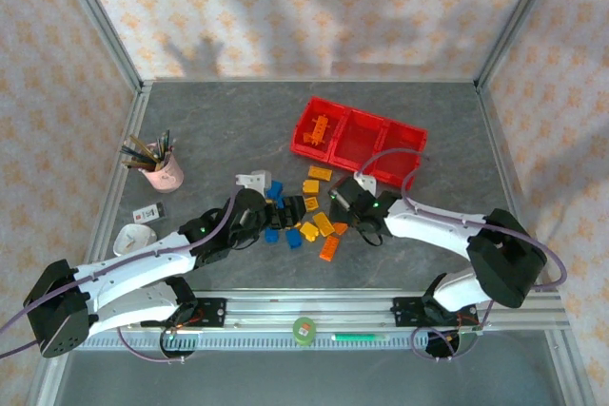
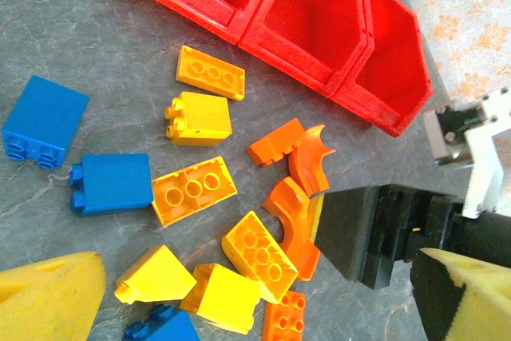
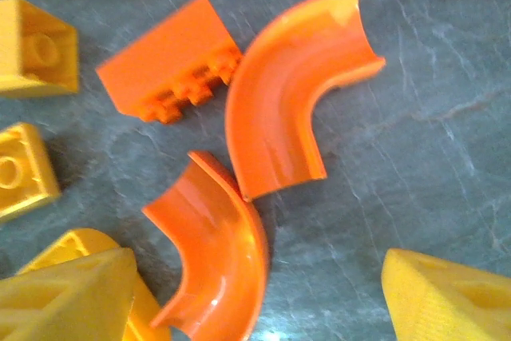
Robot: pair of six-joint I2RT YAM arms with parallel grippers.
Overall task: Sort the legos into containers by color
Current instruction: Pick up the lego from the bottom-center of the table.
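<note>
The legos lie loose in a pile (image 1: 304, 218) mid-table, in blue, yellow and orange. In the left wrist view I see blue bricks (image 2: 112, 183), yellow bricks (image 2: 198, 117) and orange ones (image 2: 275, 143). My left gripper (image 2: 255, 309) hangs open over the pile, empty. My right gripper (image 3: 255, 301) is open and low over two curved orange pieces (image 3: 291, 109); the nearer curved piece (image 3: 215, 245) lies between its fingers, close to the left fingertip (image 3: 72, 293). An orange brick (image 3: 168, 57) lies beside them. The three joined red containers (image 1: 357, 140) stand beyond; the left bin holds orange pieces (image 1: 319, 127).
A pink pencil cup (image 1: 164, 173) stands at the left, with a white dish-like object (image 1: 133, 238) and a small card (image 1: 147, 211) near it. The two grippers are close together over the pile.
</note>
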